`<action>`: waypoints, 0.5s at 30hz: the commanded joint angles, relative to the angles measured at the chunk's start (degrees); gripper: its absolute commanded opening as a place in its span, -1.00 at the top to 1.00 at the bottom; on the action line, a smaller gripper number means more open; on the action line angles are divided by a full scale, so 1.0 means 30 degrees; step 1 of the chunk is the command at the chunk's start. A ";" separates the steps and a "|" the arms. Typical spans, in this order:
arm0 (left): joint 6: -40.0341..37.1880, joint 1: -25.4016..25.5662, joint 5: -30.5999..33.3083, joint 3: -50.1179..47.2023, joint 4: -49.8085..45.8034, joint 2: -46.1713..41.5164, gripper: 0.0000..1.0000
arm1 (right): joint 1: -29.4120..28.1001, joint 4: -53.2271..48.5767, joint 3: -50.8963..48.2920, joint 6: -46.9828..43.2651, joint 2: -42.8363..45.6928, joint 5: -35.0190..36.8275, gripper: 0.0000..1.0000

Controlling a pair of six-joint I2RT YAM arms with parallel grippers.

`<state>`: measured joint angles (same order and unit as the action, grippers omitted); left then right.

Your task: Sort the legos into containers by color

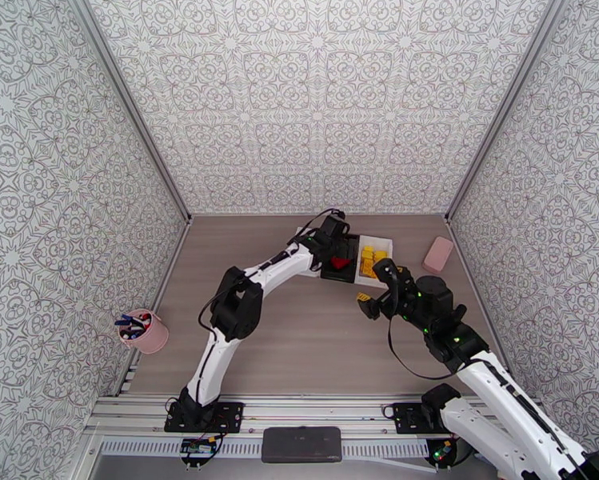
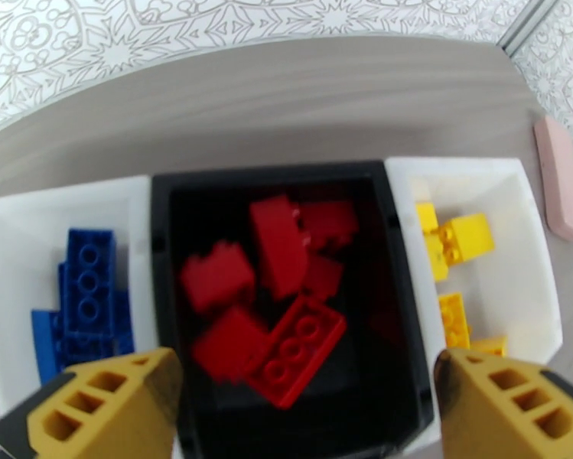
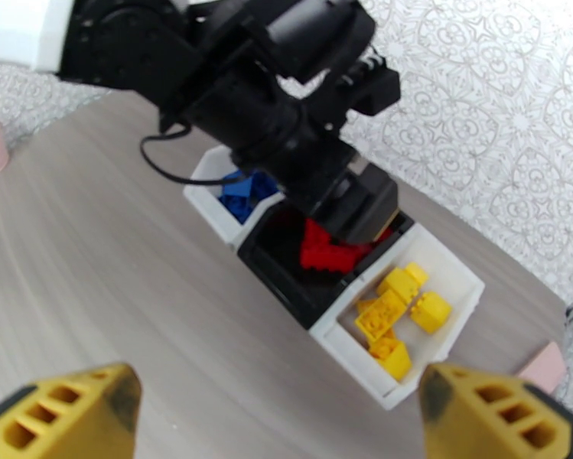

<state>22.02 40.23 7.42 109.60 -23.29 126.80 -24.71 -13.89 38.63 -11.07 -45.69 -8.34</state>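
Note:
Three joined bins sit at the back of the table. The left white bin [image 2: 11, 246] holds blue legos [image 2: 87, 300]. Red legos [image 2: 286, 300] lie in the black middle bin [image 2: 160, 246], and yellow legos [image 2: 454, 246] in the right white bin [image 2: 531, 284]. My left gripper [image 2: 305, 384] hangs open directly above the black bin, holding nothing. From the right wrist view, its dark body [image 3: 347, 200] partly covers the red legos [image 3: 328, 254]. My right gripper [image 3: 278, 411] is open and empty over bare table, a short way in front of the yellow bin [image 3: 347, 361]; it appears in the top view too [image 1: 365, 302].
A pink rectangular block [image 1: 438, 254] lies right of the bins near the right wall. A pink cup of pens [image 1: 145, 331] stands at the table's left edge. Patterned walls close in three sides. The left arm [image 1: 243, 302] stretches diagonally across the table's middle.

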 commanded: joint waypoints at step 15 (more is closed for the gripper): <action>-0.1317 0.0459 0.3045 -1.2546 0.3097 -1.2026 -0.99 | 0.0770 0.5187 -0.2321 0.2076 -0.0174 0.2659 -0.99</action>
<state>19.81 41.58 12.40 76.60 -15.92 95.42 -23.40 -2.81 33.34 -6.81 -46.39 -4.21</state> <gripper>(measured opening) 0.996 0.995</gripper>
